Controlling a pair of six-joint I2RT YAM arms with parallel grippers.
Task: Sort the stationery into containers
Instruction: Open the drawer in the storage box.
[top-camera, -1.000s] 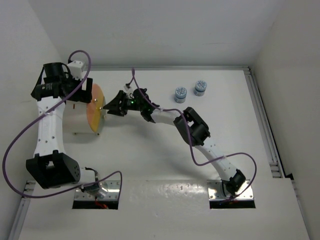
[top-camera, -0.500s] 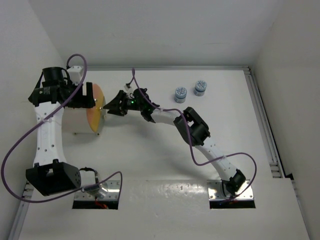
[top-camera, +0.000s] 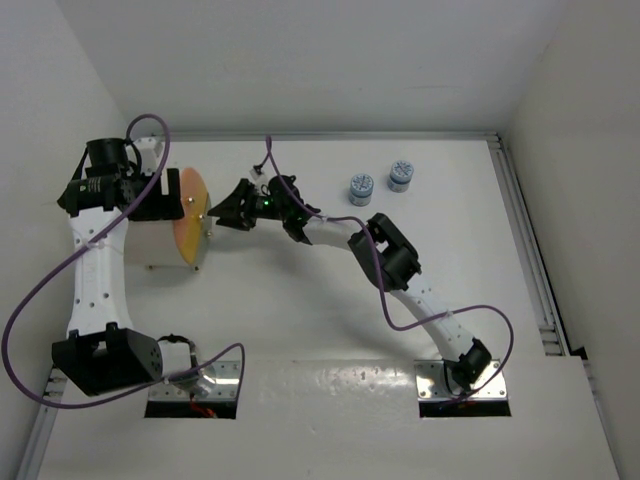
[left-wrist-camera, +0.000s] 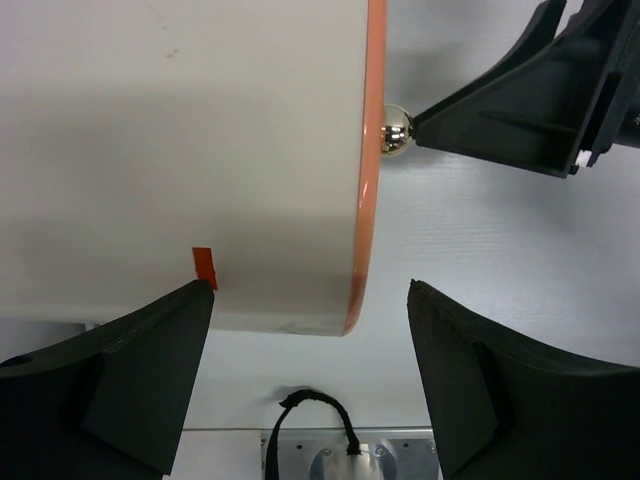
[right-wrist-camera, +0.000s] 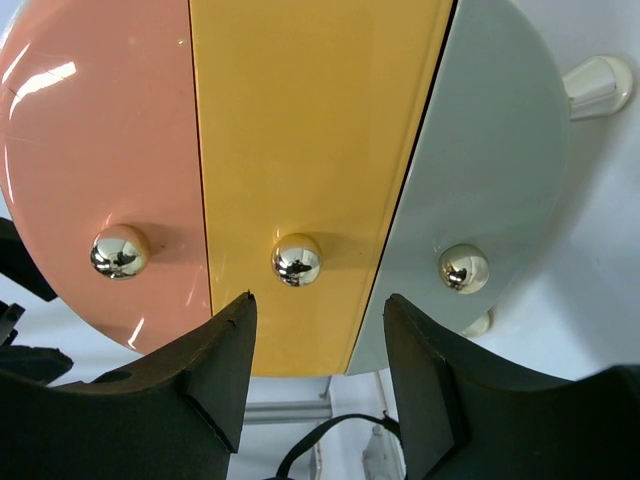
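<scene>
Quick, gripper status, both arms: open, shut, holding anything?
Left gripper: open, empty, over the drum.
Right gripper: open, empty, at the middle knob.

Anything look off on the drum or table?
Nothing stands out. The drum has its three drawer fronts flush and shut; the two blue-and-white pieces stand side by side, nothing spilled.

A white table (top-camera: 300, 330) is enclosed by white walls (top-camera: 300, 60); a metal rail (top-camera: 525, 250) is fixed along its right edge.
</scene>
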